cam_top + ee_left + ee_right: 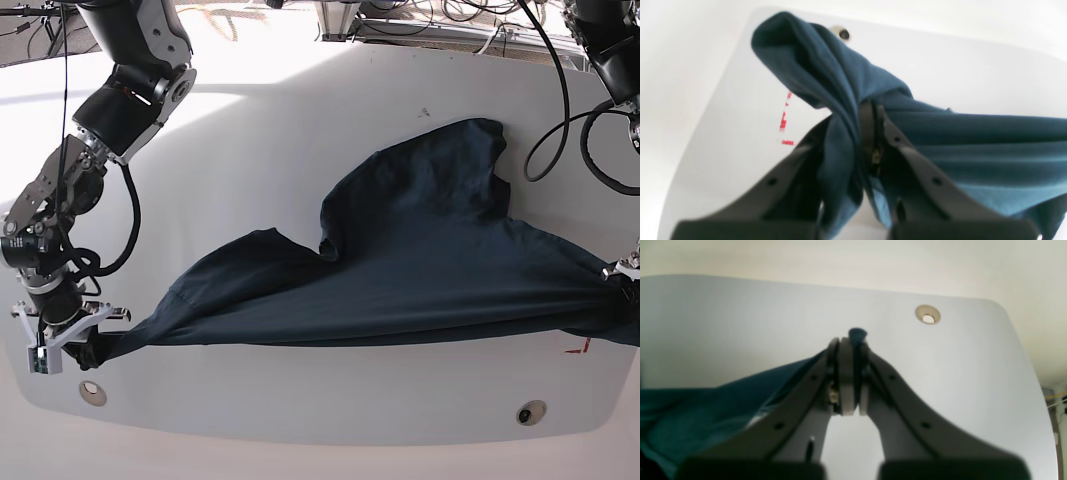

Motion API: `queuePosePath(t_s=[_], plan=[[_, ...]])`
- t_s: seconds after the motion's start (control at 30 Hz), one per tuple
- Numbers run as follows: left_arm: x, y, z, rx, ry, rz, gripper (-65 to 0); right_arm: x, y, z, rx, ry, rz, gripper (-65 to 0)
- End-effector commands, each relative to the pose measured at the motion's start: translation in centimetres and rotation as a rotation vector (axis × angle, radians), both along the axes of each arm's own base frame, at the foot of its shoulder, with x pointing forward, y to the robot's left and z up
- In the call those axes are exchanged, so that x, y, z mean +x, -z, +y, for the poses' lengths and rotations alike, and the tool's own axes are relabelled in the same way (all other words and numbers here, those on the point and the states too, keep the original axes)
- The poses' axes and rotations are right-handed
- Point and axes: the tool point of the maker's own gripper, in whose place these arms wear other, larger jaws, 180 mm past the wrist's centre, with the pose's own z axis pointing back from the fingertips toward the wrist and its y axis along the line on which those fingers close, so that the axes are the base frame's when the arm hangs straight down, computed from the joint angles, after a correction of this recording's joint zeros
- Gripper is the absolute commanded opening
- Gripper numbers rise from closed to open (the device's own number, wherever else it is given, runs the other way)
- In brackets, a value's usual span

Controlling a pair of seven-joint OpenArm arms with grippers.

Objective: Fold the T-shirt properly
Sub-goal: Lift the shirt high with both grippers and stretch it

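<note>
The left hand (870, 133) is clamped on a thick bunch of the shirt (430, 260): in its wrist view the 2 dark fingers (907, 156) pinch gathered navy cloth between them, a twisted lump of fabric rises just past the fingertips, and a broad band of cloth runs away to that hand's right side. Beyond the lump, a round hole (843, 34) in the white counter (940, 66) shows just behind the cloth, and red marks (785, 118) lie on the counter to the left of the fingers. The right hand (850, 350) is also closed on the shirt: its fingers (845, 380) are pressed together on a thin edge, with a small blue tip of cloth poking out just past the fingertips and the rest of the fabric trailing off to that hand's left and behind it. Ahead of it and to the right is another round hole (927, 314) in the counter. From the base camera, the shirt stretches between the 2 hands, taut along the near edge, with the right hand (75, 335) at one end and the left hand (622, 278) at the other; the far part of the shirt lies slack and rumpled on the counter between them, with a peak of cloth nearer the left hand.
</note>
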Motion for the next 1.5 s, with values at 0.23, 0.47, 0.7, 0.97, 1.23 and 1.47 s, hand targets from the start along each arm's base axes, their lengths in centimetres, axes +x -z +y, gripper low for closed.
queuePosePath(t_s=[0.23, 0.47, 0.7, 0.97, 1.23, 1.47], plan=[[2.0, -9.5, 1.4, 0.042, -0.045, -0.234, -64.0, 5.9, -9.7, 0.8, -0.067, -0.08, -0.16, -65.0], [2.6, -16.8, 1.6, 0.002, -0.097, -0.361, -64.0, 8.4, -16.4, 0.7, -0.1, -0.109, -0.237, -65.0], [2.3, -23.3, 1.2, -0.002, -0.095, -0.504, -63.9, 9.9, -22.0, 0.4, -0.121, -0.126, -0.286, -65.0], [2.6, -26.6, 0.0, 0.009, -0.062, -0.555, -63.9, 10.3, -25.7, -0.2, -0.148, -0.124, -0.311, -65.0], [3.6, -23.5, -1.2, -0.028, -0.037, -0.498, -63.9, 10.3, -23.6, 0.0, -0.165, -0.128, -0.274, -65.0], [4.1, -17.2, -2.7, -0.062, -0.015, -0.377, -63.9, 8.6, -17.9, -0.6, -0.217, -0.11, -0.202, -65.0]])
